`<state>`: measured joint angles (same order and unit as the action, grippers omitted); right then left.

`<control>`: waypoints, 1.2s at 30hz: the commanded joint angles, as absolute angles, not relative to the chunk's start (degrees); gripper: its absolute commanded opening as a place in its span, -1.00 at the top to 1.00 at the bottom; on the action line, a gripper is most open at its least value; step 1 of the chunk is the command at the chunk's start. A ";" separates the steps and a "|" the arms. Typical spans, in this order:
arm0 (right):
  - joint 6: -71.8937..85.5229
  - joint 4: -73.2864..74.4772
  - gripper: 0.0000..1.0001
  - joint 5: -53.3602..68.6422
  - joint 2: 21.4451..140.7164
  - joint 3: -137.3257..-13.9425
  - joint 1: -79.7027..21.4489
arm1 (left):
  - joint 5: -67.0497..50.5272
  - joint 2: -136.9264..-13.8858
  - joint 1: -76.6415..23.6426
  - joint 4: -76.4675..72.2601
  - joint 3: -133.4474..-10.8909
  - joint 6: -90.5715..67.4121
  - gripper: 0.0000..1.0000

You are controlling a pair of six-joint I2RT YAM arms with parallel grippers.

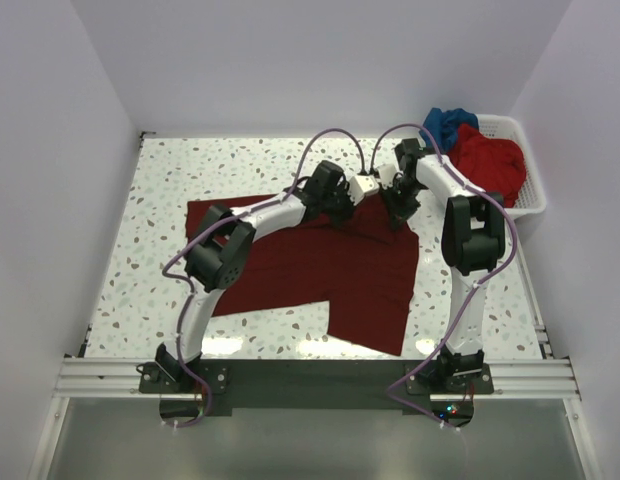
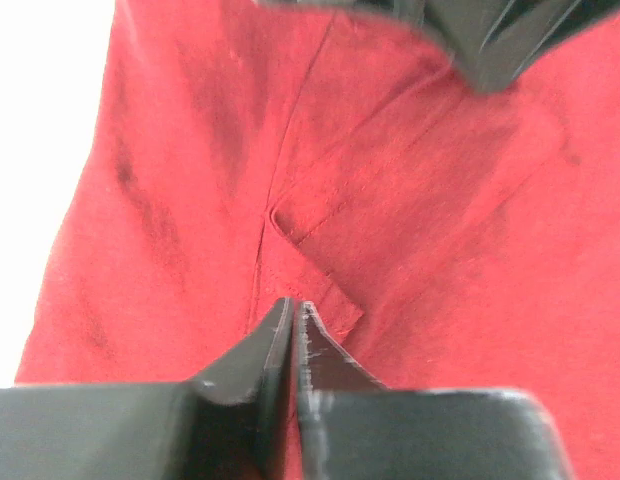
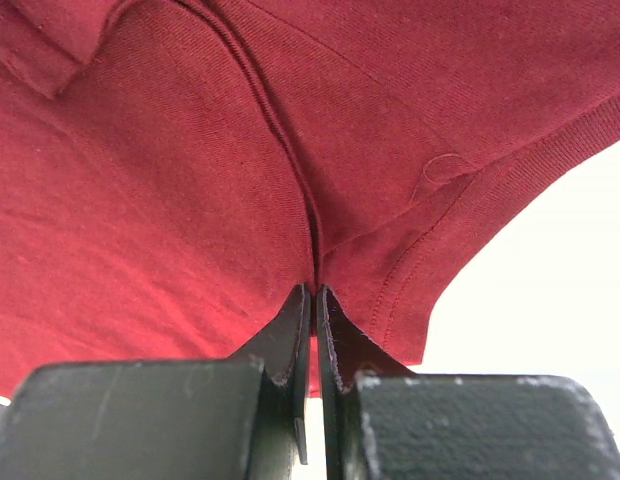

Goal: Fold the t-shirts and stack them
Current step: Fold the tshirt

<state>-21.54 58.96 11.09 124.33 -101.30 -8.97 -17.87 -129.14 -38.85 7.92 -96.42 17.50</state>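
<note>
Maroon shirt (image 1: 310,270) spread flat mid-counter (image 1: 160,180), long axis 9 to 3 o'clock. Left jaws and right jaws both clenched on its 12 o'clock edge. Red shirt (image 1: 487,160), blue shirt (image 1: 448,122) heaped in basket (image 1: 530,195) at 2 o'clock.

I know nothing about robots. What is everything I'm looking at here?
maroon shirt: one, dark maroon, spread on the table under the arms
red shirt: one, bright red, heaped in the basket
blue shirt: one, blue, at the basket's far end
basket: one, white slatted, far right corner of the table
table: one, white with dark speckles, fills the middle
rail: one, silver, along the near edge
cables: two, purple, looping above the arms
arms: two, white and black, bolted at the near edge
left gripper: one, black, shut on the maroon shirt
right gripper: one, black, shut on the maroon shirt
</note>
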 commanded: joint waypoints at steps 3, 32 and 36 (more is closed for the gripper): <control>-20.92 60.12 1.00 12.66 121.29 -103.36 -8.96 | -20.92 -125.86 -39.28 5.97 -97.64 15.64 0.48; -21.53 60.20 1.00 11.78 123.14 -103.80 -9.05 | -12.74 -132.81 -39.64 10.81 -102.74 17.05 0.51; -21.45 60.20 1.00 11.86 122.78 -103.71 -9.14 | -14.67 -130.43 -38.41 10.02 -102.74 16.26 0.64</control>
